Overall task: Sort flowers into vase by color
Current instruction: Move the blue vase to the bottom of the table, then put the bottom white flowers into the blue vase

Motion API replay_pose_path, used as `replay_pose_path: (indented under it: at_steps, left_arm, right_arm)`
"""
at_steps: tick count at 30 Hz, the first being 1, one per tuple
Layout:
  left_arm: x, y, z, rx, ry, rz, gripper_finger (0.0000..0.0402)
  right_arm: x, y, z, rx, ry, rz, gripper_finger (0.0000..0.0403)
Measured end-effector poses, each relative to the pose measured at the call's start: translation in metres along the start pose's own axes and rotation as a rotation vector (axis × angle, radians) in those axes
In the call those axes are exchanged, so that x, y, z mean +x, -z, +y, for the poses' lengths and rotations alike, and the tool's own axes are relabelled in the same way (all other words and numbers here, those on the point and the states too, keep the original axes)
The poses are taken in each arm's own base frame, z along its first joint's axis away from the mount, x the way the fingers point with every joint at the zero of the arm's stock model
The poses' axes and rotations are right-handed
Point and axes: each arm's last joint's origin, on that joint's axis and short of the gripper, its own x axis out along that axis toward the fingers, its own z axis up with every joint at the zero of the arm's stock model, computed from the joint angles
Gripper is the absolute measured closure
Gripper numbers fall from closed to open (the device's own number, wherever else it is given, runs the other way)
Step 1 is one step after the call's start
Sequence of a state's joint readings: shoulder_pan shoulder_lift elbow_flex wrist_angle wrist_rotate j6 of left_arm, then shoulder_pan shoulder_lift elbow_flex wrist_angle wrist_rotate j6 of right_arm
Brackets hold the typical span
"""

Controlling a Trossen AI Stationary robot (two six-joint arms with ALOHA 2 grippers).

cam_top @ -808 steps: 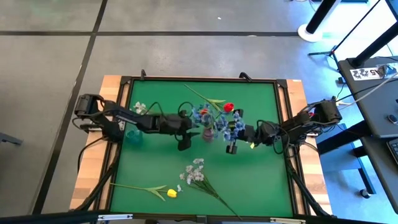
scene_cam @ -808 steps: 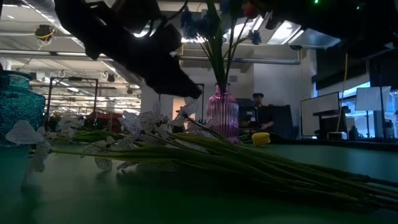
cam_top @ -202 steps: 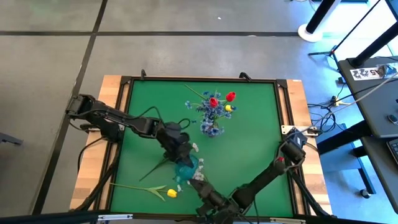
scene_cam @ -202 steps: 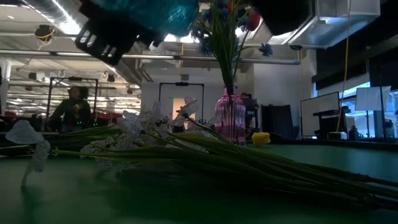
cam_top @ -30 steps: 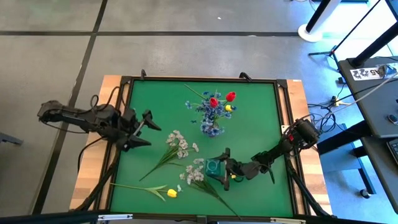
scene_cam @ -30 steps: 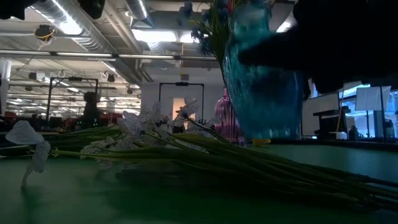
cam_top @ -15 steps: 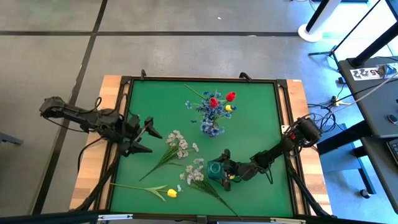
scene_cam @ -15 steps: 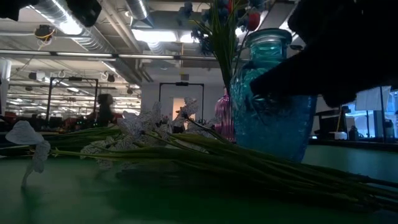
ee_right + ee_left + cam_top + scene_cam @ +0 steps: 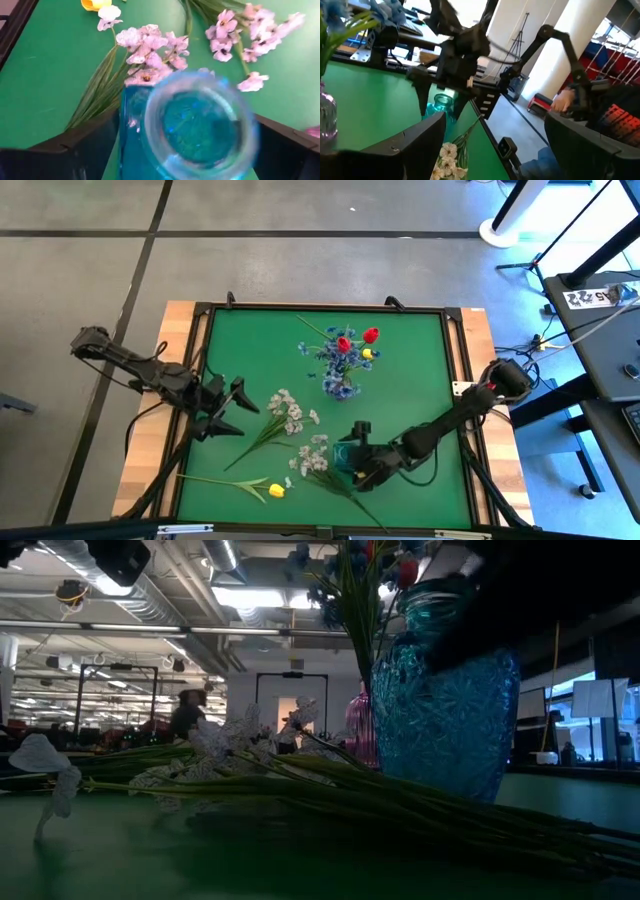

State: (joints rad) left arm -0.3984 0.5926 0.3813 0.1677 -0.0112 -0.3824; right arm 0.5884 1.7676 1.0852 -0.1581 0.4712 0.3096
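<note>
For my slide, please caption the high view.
Right pincer open around the teal vase beside white flower sprays.

I see a matt green mat (image 9: 410,380), cloth-like, lower centre of the high view, framed in bare pale wood (image 9: 180,320) at upper left. My blue vase (image 9: 445,710), right of centre in the low view, looks like clear glass, glossy, with a cut pattern. The white flowers (image 9: 150,47) read as soft fabric. Both arms look matt black.
</note>
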Motion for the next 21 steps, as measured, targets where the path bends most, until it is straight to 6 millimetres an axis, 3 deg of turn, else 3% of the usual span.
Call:
replay_pose_path:
  at_steps: [8,13,16,21]
  left_arm:
    - [0.023,0.016,-0.014,0.020,0.011,0.039,0.0068]
    - [0.041,0.031,-0.024,0.041,0.033,0.065,0.0068]
    - [0.050,0.041,-0.026,0.045,0.013,0.085,0.0068]
    - [0.059,0.053,-0.026,0.044,-0.039,0.115,0.0068]
  right_arm:
    - [-0.027,-0.053,0.001,-0.011,0.071,-0.002,0.0017]
    - [-0.039,-0.075,0.004,0.120,0.026,-0.060,0.0017]
    - [-0.041,-0.070,0.017,0.181,-0.020,-0.043,0.0017]
    - [-0.034,-0.039,0.063,0.234,-0.055,0.028,0.0041]
